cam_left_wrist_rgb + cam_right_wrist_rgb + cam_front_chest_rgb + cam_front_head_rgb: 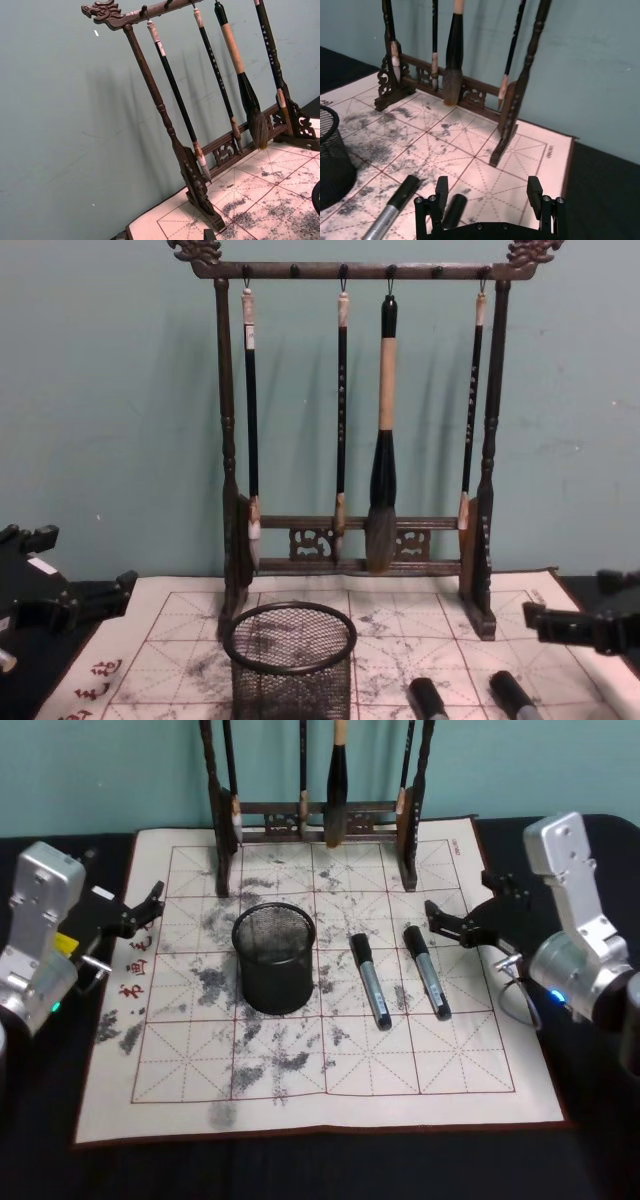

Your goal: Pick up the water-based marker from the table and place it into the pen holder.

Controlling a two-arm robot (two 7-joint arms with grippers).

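Two water-based markers with black caps and grey barrels lie side by side on the mat, one (368,980) nearer the middle and one (427,972) to its right. The black mesh pen holder (273,957) stands upright left of them and looks empty. My right gripper (460,900) hovers open just behind the right marker's cap. In the right wrist view its fingers (441,189) stand wide apart, with that marker's cap (454,209) low beside one finger and the other marker (390,214) farther off. At the mat's left edge, apart from everything, my left gripper (154,902) is open.
A tall dark wooden brush rack (315,820) with several hanging brushes stands at the back of the cream mat (330,1080), behind the holder and markers. Dark tabletop (300,1170) surrounds the mat. A teal wall closes the back.
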